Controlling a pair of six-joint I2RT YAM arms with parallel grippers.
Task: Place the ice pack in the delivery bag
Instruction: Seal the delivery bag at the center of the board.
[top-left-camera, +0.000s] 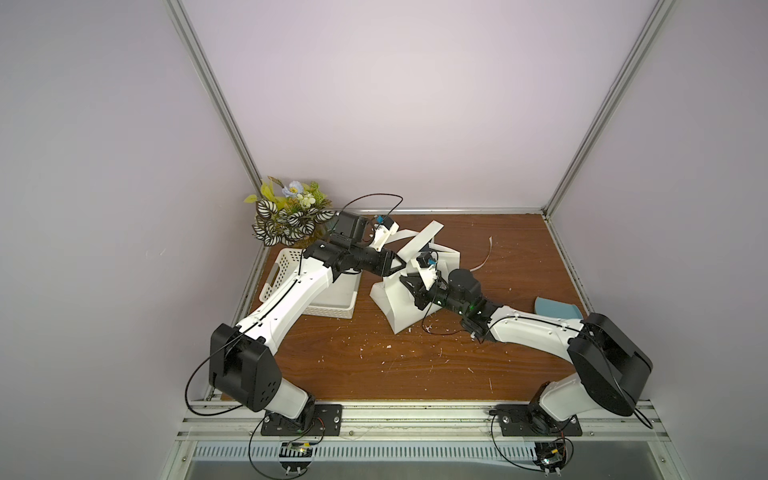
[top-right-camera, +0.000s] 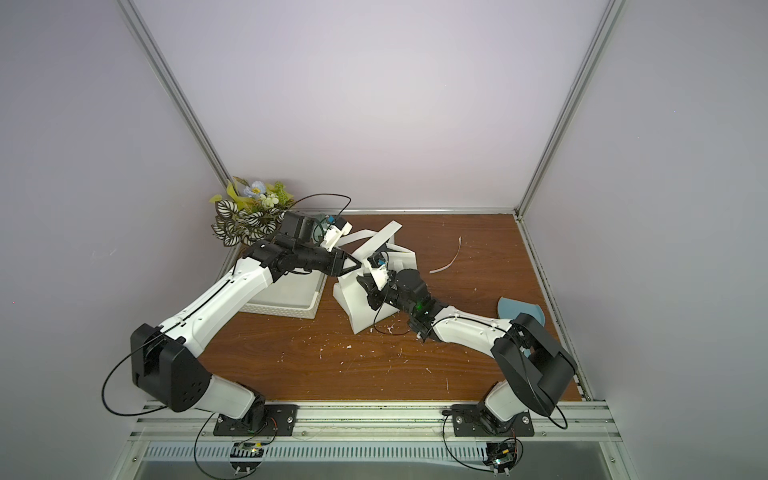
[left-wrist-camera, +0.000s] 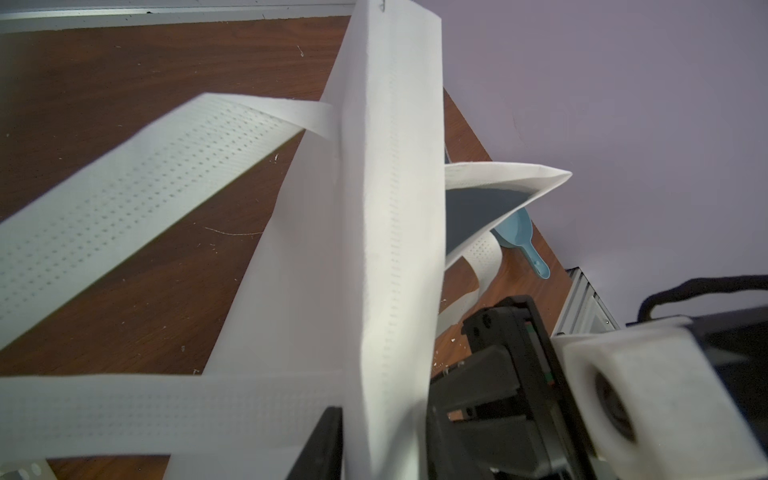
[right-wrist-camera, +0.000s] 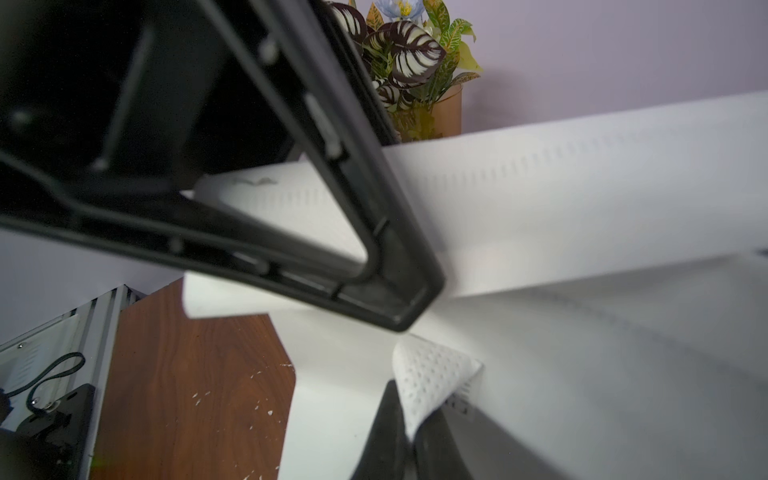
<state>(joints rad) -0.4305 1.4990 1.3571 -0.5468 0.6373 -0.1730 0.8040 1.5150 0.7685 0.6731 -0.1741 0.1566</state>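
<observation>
Wooden table (top-left-camera: 374, 365): basket (top-left-camera: 328, 311), plant (top-left-camera: 286, 220) beside delivery bag (top-left-camera: 392, 305)

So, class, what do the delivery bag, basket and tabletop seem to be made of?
Delivery bag: probably non-woven fabric, matte white; dimpled straps, soft creases. Basket: likely rigid plastic, smooth white; moulded slots. Tabletop: wood or wood-look laminate; brown grain, slight sheen.

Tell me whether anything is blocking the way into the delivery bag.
Yes. The delivery bag has its flap upright at the mouth with the left gripper at it, and the right gripper pinches a handle strap. The ice pack isn't in view.
</observation>
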